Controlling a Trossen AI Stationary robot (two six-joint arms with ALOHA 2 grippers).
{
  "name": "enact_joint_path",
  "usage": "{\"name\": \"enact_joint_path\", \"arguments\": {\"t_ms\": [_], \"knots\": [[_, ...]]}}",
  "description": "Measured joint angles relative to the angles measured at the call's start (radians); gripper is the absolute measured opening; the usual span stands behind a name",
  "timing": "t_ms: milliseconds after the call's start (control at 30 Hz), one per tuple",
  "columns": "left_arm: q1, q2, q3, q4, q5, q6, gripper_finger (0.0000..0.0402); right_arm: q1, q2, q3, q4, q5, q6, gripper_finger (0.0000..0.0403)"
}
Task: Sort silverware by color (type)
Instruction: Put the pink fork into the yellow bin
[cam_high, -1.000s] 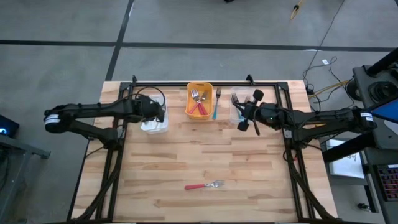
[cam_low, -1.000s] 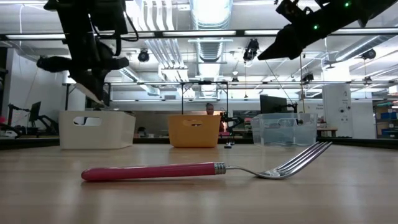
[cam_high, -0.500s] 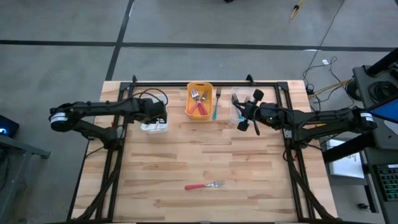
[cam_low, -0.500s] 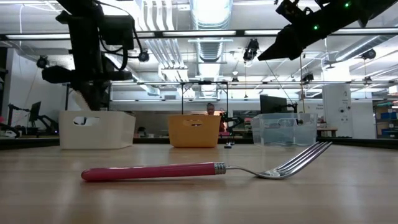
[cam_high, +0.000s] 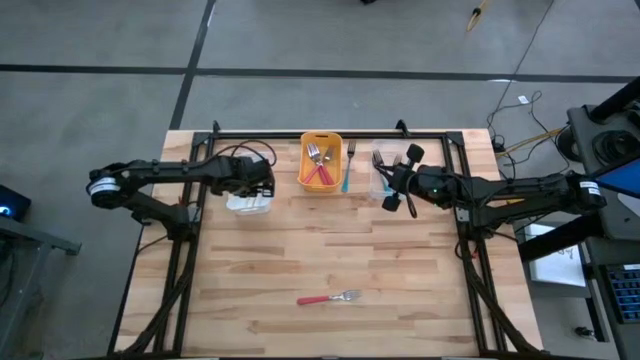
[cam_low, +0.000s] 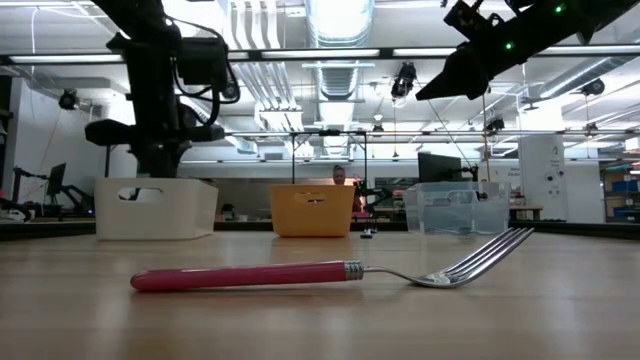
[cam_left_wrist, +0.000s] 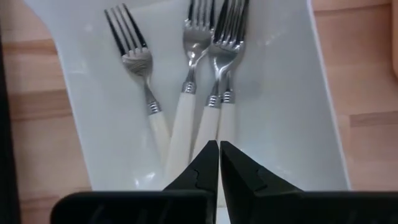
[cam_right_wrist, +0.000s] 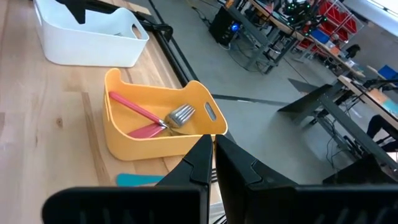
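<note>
Left gripper (cam_left_wrist: 219, 163) closed over the white bin (cam_left_wrist: 292, 106)

We see four white-handled forks (cam_left_wrist: 205, 106) lying in this bin directly beneath the empty, closed fingers; the right gripper (cam_right_wrist: 213, 163), also closed, waits near the orange bin (cam_right_wrist: 155, 134).

No words, labels, brand names, numbers or signs can be read in any of the views.
</note>
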Motion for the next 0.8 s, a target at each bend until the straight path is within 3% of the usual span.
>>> {"name": "enact_joint_path", "arguments": {"t_ms": [200, 367, 533, 800], "knots": [[-0.016, -0.024, 0.000, 0.080, -0.040, 0.101, 0.0001, 0.000, 0.000, 0.000, 0.000, 0.000, -0.001, 0.0011], [-0.107, -0.075, 0.000, 0.215, -0.117, 0.246, 0.0000, 0.000, 0.000, 0.000, 0.002, 0.000, 0.001, 0.0011], [-0.263, -0.094, 0.000, 0.306, -0.151, 0.344, 0.0000, 0.000, 0.000, 0.000, 0.004, -0.003, 0.026, 0.0011], [-0.581, -0.057, 0.000, 0.389, -0.165, 0.343, 0.0000, 0.001, 0.000, 0.000, 0.004, -0.033, 0.154, 0.0011]]}}
